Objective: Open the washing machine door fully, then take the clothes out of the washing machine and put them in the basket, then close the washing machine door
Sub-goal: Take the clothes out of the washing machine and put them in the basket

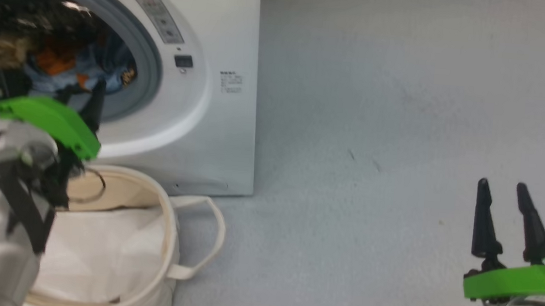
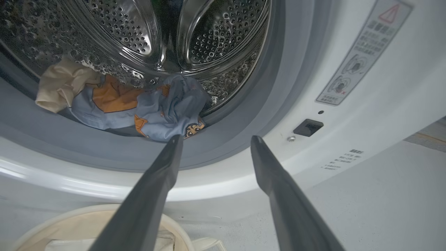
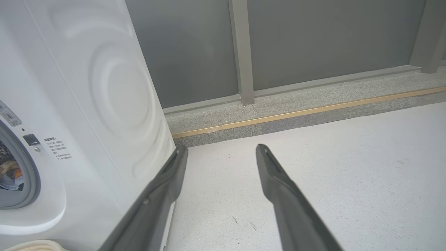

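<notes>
- While the left gripper (image 2: 216,139) hangs before the drum mouth, its two fingers stand spread with nothing between them, pointing into the washing machine (image 2: 348,115).
- Clothes (image 2: 153,108): one crumpled bundle on the drum's lower lip, resting against the grey door seal (image 2: 244,115).
- Long axis of the bundle runs left to right across the left wrist view. The cream end lies at the left and the light-blue end, with orange print and a cartoon face, at the right.
- Cartoon-face corner sits just beyond the tip of the left-hand finger in that view. Contact between the two: cannot tell.
- Perforated steel drum (image 2: 139,28) rises behind the bundle.
- Head view: the bundle shows inside the drum mouth, up and ahead of the left gripper.
- Basket (image 1: 167,198): on the floor (image 1: 400,134), just before the machine's front and below the left gripper, with a plain white sheet (image 1: 110,242) lying inside it.
- Right gripper (image 1: 502,185): fingers apart and holding nothing, low over bare floor, well apart from the machine's right side.
- Right wrist view: those fingers point past the machine's front corner toward a grey wall (image 3: 313,42).
</notes>
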### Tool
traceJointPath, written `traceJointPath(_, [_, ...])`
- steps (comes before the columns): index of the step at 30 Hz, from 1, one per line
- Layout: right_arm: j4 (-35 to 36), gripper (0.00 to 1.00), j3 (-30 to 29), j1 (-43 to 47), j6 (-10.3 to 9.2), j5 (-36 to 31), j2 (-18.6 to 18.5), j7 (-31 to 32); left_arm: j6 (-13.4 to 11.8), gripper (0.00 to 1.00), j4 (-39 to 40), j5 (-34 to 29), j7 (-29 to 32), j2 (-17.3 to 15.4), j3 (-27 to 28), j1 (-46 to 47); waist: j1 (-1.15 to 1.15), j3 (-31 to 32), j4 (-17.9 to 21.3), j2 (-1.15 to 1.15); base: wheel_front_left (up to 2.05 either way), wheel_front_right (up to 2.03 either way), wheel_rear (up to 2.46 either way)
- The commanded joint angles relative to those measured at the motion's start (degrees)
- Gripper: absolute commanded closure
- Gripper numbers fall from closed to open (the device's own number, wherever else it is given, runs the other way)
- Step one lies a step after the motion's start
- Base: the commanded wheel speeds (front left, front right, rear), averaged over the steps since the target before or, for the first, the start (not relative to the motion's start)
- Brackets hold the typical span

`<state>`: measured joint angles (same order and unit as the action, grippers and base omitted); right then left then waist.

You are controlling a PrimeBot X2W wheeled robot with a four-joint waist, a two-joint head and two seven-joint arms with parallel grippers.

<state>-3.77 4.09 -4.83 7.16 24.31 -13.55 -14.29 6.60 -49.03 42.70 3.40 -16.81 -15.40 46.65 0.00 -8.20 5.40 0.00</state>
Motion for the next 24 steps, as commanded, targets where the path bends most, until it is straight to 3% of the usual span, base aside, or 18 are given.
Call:
traceJointPath(1, [2.4,0.0,0.5,-2.2,0.33,0.4,-1.7,-0.7,0.2,0.0,-0.9,0.8,1.5,-2.2,1.9,5.7,0.0,-3.4,1.4,0.0,0.0,0.0,0.0])
traceJointPath(5, [3.3,0.0,0.1,-3.4,0.33,0.4,-2.4,-0.7,0.1,0.0,-7.5,1.5,5.2,-2.2,1.9,12.5,0.0,-7.2,2.3,0.0,0.0,0.0,0.0])
traceJointPath(11, [4.4,0.0,-0.3,-4.7,0.33,0.5,-2.9,-0.7,-2.1,0.0,-16.6,3.0,12.0,-3.4,2.8,20.9,0.0,-11.8,4.2,0.0,0.0,0.0,0.0])
traceJointPath(18, [5.4,0.0,-1.2,-5.0,0.33,0.4,-2.8,-0.7,-2.6,0.0,-20.8,4.2,12.8,-5.6,4.3,28.5,0.0,-16.5,5.9,0.0,0.0,0.0,0.0])
traceJointPath(24, [7.0,0.0,-2.3,-4.7,0.33,0.0,-2.8,-0.7,-4.5,0.0,-22.9,3.1,12.0,-7.3,3.4,32.0,0.0,-20.8,6.1,0.0,0.0,0.0,0.0])
